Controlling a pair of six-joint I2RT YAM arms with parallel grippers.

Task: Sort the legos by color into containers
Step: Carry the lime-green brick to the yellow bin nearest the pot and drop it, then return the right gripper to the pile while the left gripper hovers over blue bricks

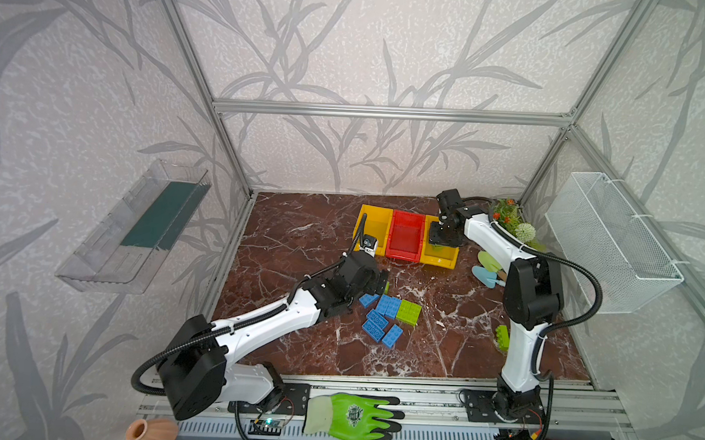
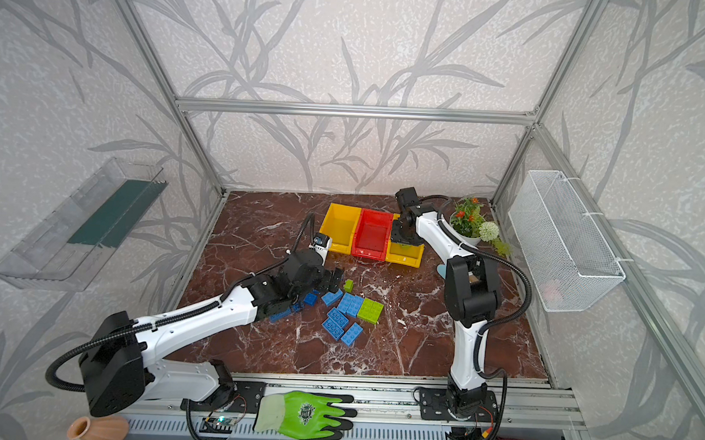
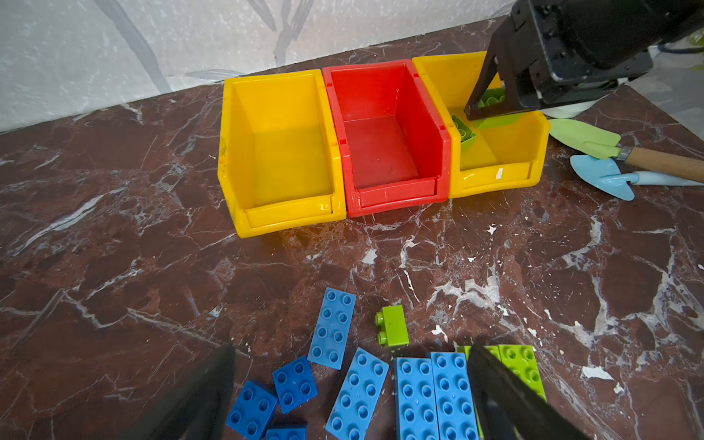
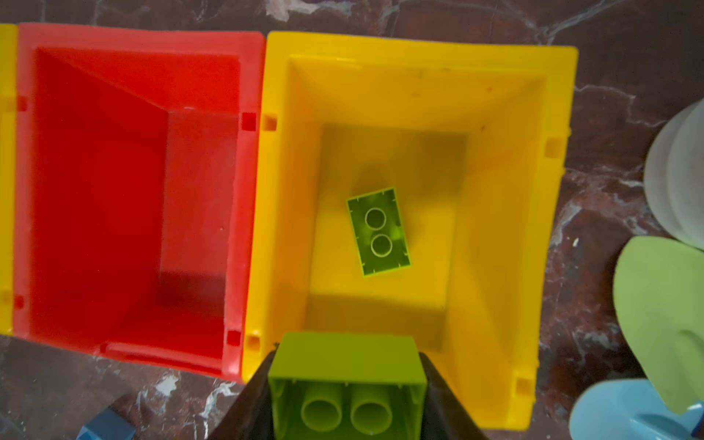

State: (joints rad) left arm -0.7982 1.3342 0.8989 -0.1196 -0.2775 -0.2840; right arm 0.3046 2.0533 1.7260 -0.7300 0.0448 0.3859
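L arm (image 1: 264,319) lies low & long over the table (image 1: 301,235). It goes from the front-left corner twd the middle. L claw (image 3: 350,350) is wide open, fingers far apart, just above the pile of legos (image 1: 387,312). In the L wrist view, blue bricks show btw its 2 black fingers (image 3: 506,396).

R arm (image 1: 531,294) stands up from the front right, bends at the elbow & reaches to the back. R claw (image 4: 346,365) points down over the right yellow bin (image 4: 495,236). It is closed on a held green brick (image 4: 343,384), squeezed by its 2 sides, w/ the hollow side facing the wrist cam.

The 3 bins sit joined in a row near the back wall. The right yellow bin has 1 loose green brick (image 4: 379,232) flat on its floor, approx in the middle; it looks hollow side up. The red bin (image 3: 381,152) in the middle & the left yellow bin (image 3: 282,160) show only their own bare floors.

The other legos lie on the table in front of the bins, well apart from them. Long light blue bricks (image 3: 434,396) lie side by side, touching a long green brick (image 3: 520,365). Dark blue squares (image 3: 295,383) are next to them. A small green brick (image 3: 392,325) lies on its side near the pile. In a top view 1 more green lego (image 1: 502,338) sits just beside the R arm.
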